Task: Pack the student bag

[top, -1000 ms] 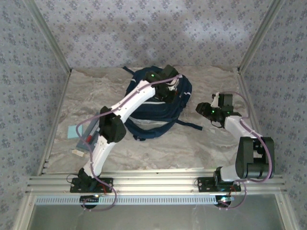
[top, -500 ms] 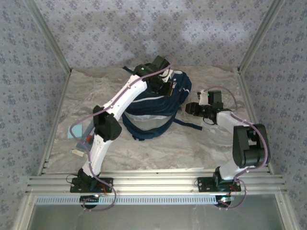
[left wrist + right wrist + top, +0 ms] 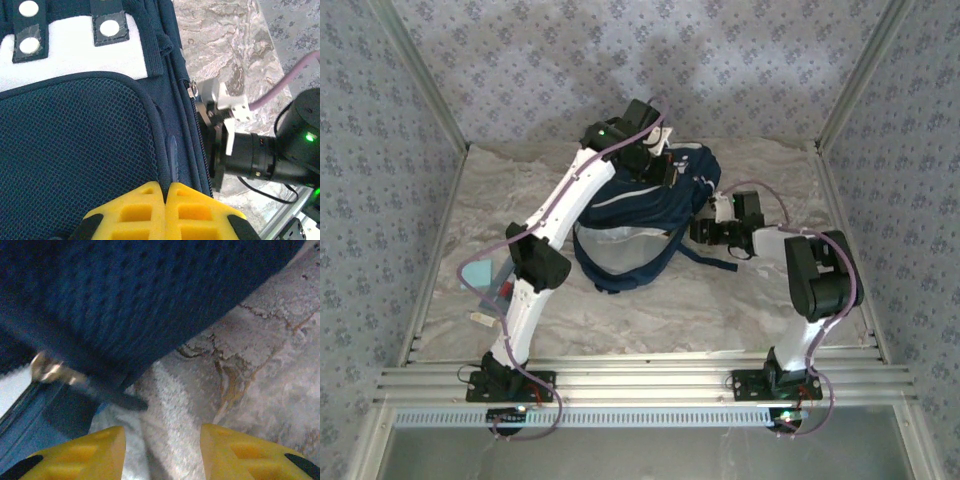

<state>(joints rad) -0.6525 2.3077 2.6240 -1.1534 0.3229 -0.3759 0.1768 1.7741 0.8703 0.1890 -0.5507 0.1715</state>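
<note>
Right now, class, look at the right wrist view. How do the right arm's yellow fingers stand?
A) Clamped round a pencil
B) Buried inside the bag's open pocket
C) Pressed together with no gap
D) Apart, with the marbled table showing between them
D: in the right wrist view the right fingers stand apart, with the marbled table between them, just short of the student bag and its zipper pull.

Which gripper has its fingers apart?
The right gripper: its yellow fingers stand apart beside the bag; the left gripper has them pinched together on it.
</note>
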